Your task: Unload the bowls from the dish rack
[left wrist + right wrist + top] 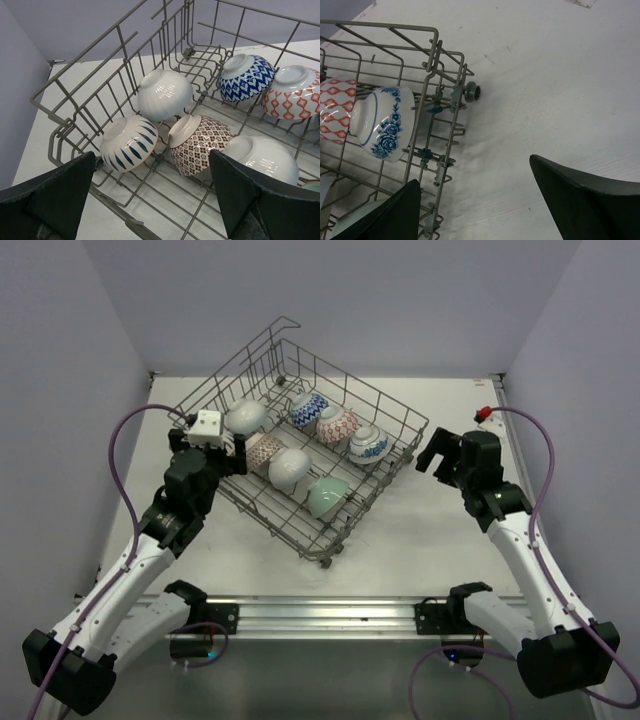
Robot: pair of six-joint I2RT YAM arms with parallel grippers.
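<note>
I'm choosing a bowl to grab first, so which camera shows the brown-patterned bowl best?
Left wrist view: the brown-patterned bowl lies close, on its side, pattern and foot clear. The top view shows it small among other bowls; the right wrist view misses it.

Top cam hangs high behind the arm bases, tilted down over the whole table [420, 530], dish rack [375, 490] roughly centre. Left wrist cam sits low and close at the rack's left edge, peering across the bowls [165, 95] between its own fingers [50, 200]. Right wrist cam looks steeply down at the rack's right corner plus bare tabletop. The wrist views overlap on the red-patterned bowl [295, 92], I think; it's cropped in the right one.
</note>
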